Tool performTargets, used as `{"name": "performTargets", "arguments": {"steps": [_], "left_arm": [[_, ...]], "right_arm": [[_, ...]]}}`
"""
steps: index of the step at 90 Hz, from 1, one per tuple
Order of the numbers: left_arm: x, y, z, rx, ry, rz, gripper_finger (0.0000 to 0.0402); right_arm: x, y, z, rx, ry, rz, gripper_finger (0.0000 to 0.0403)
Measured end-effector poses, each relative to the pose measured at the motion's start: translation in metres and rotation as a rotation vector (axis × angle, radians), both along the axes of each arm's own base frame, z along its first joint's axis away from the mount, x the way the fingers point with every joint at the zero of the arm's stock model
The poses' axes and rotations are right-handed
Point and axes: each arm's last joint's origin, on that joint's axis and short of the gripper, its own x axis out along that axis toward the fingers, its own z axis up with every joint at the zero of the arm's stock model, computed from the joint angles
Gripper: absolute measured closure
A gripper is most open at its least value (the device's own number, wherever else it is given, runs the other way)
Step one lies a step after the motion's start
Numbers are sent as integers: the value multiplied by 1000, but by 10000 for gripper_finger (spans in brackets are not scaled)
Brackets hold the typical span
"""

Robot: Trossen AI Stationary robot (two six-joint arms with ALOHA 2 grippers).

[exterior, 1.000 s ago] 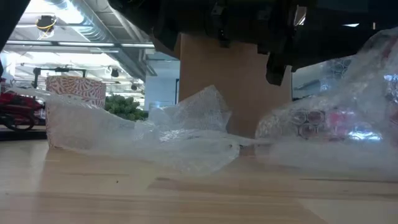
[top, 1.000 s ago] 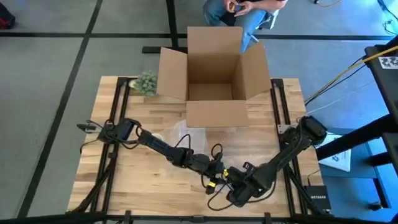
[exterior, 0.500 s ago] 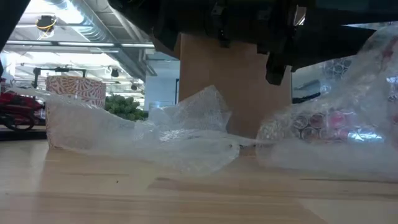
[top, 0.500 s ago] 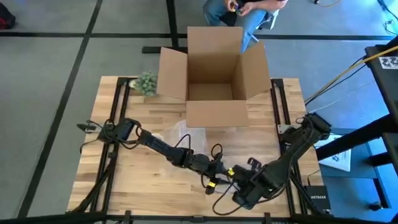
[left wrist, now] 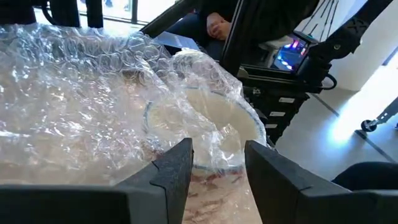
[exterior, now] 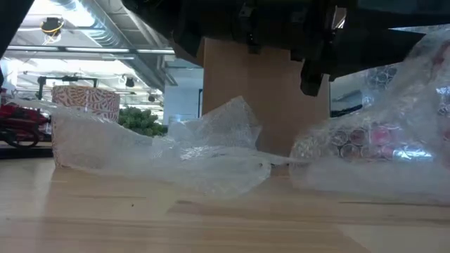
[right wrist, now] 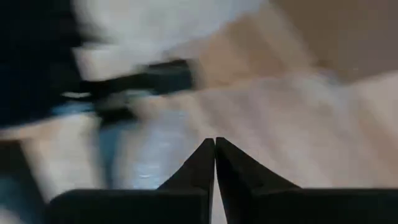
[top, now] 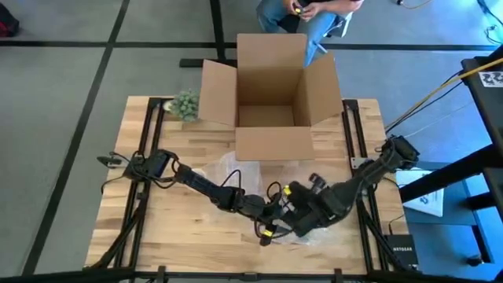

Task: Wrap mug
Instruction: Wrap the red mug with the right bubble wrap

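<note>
While the left gripper point(left wrist: 216, 163) has its fingers set apart astride the wrapped rim, bubble wrap point(left wrist: 81, 99) is seen pressed between them over the mug point(left wrist: 208, 134); whether the rim is truly clamped cannot be told. The right gripper point(right wrist: 215, 152) is closed, fingertips together on nothing visible. The mug, at the table's point(top: 157, 228) near centre, is judged rigid and breakable, the film slippery; the rim is best gripped.

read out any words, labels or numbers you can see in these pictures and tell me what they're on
"NETGEAR": probably, small white lettering on the black box at the table's right edge.
Black-and-white square marker at far right: a pattern, not text.
Paper beside the table: print too small to read.
Nothing readable elsewhere.
</note>
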Motion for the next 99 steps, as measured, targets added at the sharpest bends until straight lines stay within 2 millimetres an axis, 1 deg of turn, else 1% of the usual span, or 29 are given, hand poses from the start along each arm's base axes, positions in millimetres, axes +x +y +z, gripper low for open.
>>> {"name": "performTargets", "arguments": {"steps": [4,18,36,49,60,68,76,83,88,99], "left_arm": [[0,0,0,0,0,0,267],[0,0,0,0,0,0,267],[0,0,0,0,0,0,267],[0,0,0,0,0,0,267],[0,0,0,0,0,1,267],[0,0,0,0,-2,2,267],[0,0,0,0,-2,1,267],[0,0,0,0,-1,2,267],[0,0,0,0,-1,4,267],[0,0,0,1,-1,5,267]], "right_arm": [[-2,3,-2,26,16,12,402],[-15,21,-7,112,59,32,402],[-35,33,-32,140,121,-23,402],[-31,39,-49,225,50,-18,402],[-28,38,-65,247,7,-7,402],[-27,35,-81,246,25,-15,402],[-26,33,-93,254,59,-17,402],[-25,33,-95,262,80,-17,402],[-25,34,-93,257,83,-9,402],[-23,35,-75,225,88,28,402]]}}
